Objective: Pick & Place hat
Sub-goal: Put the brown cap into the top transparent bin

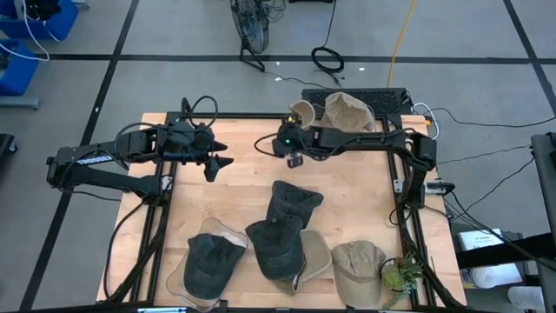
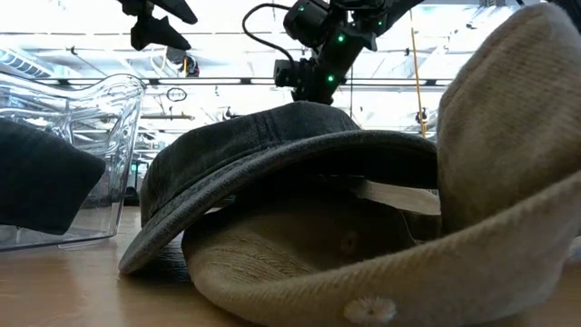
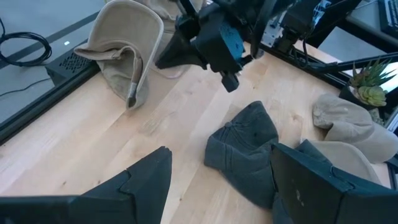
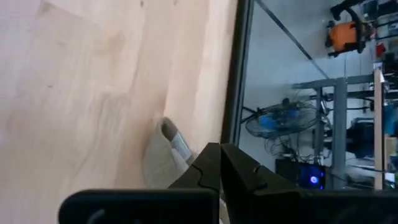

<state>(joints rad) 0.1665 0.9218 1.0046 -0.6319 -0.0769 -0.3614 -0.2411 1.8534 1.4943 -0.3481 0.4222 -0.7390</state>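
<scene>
The tan hat (image 1: 347,110) at the bench (image 1: 243,174) edge could be lost if the right end effector (image 1: 294,114), pressed together on its brim, slips.

Robotics lab, taped grey floor (image 1: 174,78), loose cables (image 1: 328,59), framed wooden table (image 1: 234,174)

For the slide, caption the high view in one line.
Both arms hover over the table: left gripper open, right gripper shut on tan hat.
</scene>
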